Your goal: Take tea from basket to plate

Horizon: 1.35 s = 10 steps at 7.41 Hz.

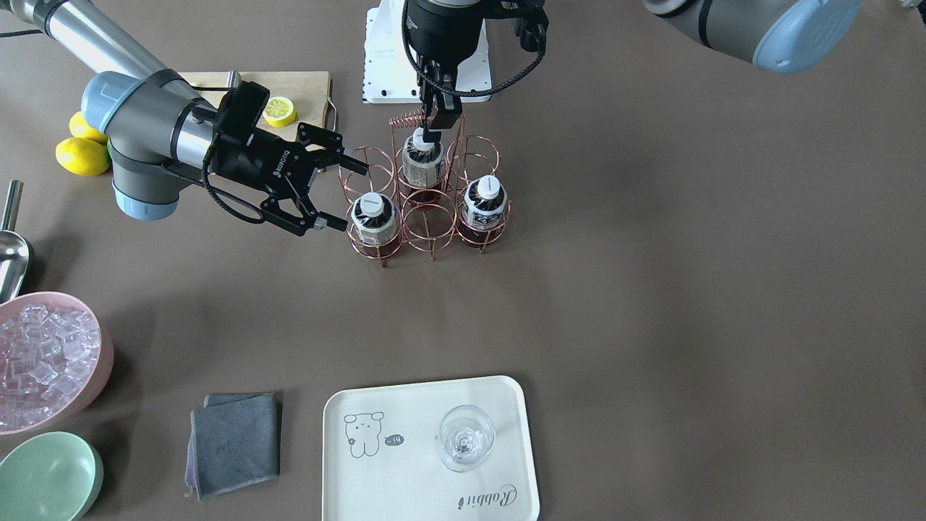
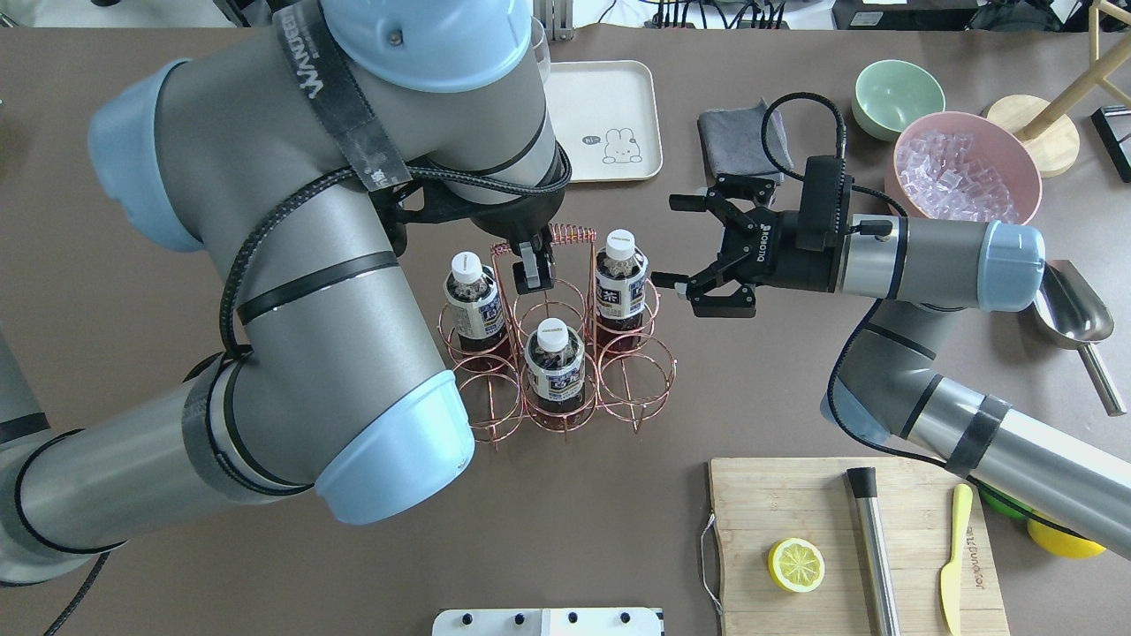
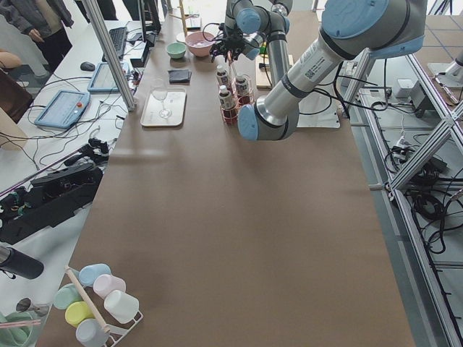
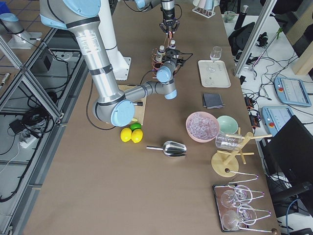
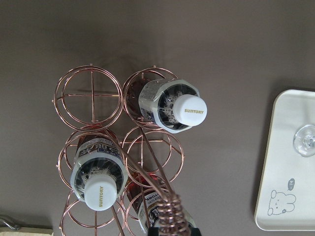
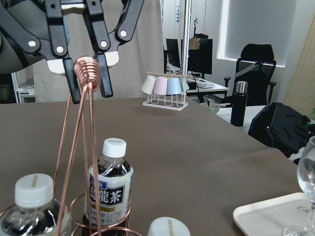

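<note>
Overhead, three tea bottles stand in the six-ring basket at its 10, 2 and 6 o'clock. One left gripper clamps the basket's coiled handle; one right gripper, jaws spread, hangs at 3 o'clock. One plate at 12 o'clock carries one stemmed glass

Three tea bottles — dark, white caps — upright in copper wire basket; cream plate well apart.
</note>
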Motion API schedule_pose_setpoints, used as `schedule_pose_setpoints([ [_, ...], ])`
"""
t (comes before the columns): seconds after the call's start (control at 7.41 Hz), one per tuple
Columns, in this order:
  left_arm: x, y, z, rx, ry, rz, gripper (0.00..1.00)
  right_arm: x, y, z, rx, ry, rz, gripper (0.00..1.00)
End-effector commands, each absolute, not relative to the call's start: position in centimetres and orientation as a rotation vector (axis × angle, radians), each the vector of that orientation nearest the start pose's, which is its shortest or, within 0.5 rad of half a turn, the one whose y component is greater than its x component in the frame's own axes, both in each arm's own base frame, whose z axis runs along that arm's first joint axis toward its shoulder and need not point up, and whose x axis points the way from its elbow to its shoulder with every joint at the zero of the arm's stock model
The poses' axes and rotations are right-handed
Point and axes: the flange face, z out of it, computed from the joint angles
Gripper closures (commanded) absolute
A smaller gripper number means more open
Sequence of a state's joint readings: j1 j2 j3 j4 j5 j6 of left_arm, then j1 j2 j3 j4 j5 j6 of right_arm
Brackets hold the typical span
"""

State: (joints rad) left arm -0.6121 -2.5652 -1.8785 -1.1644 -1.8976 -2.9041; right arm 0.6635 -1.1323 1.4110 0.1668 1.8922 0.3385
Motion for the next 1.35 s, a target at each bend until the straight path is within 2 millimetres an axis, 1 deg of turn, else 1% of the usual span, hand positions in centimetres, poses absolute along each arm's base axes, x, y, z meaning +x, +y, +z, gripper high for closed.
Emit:
schedule_pose_setpoints([
  [0.0, 42.3, -42.1, -0.7, -0.689, 0.838, -1.637, 1.0, -42.2, -45.3, 29.8, 1.539, -1.349, -0.68, 0.0],
  [0.13, 42.2, -42.0, -0.7, -0.689, 0.84, -1.637, 1.0, -42.6, -45.4, 29.7, 1.536, -1.351, -0.68, 0.0],
  [0.54, 42.3, -42.1, -0.8, -0.69, 0.837, -1.637, 1.0, -43.5, -44.9, 30.1, 1.511, -1.362, -0.687, 0.01],
  [0.67, 42.1, -42.0, -0.7, -0.69, 0.84, -1.637, 1.0, -43.6, -45.0, 30.3, 1.505, -1.362, -0.685, 0.06],
  [0.81, 42.3, -42.0, -0.8, -0.69, 0.837, -1.637, 1.0, -43.7, -45.0, 30.3, 1.495, -1.364, -0.681, 0.18],
  [0.94, 42.0, -42.0, -1.1, -0.691, 0.844, -1.635, 1.0, -43.8, -45.2, 30.4, 1.474, -1.357, -0.68, 0.36],
  [1.08, 41.9, -42.0, -1.0, -0.692, 0.843, -1.636, 1.0, -43.7, -45.4, 30.2, 1.448, -1.371, -0.659, 0.56],
  [1.21, 41.8, -41.9, -1.0, -0.693, 0.846, -1.635, 1.0, -43.3, -45.5, 30.0, 1.447, -1.37, -0.653, 0.71],
])
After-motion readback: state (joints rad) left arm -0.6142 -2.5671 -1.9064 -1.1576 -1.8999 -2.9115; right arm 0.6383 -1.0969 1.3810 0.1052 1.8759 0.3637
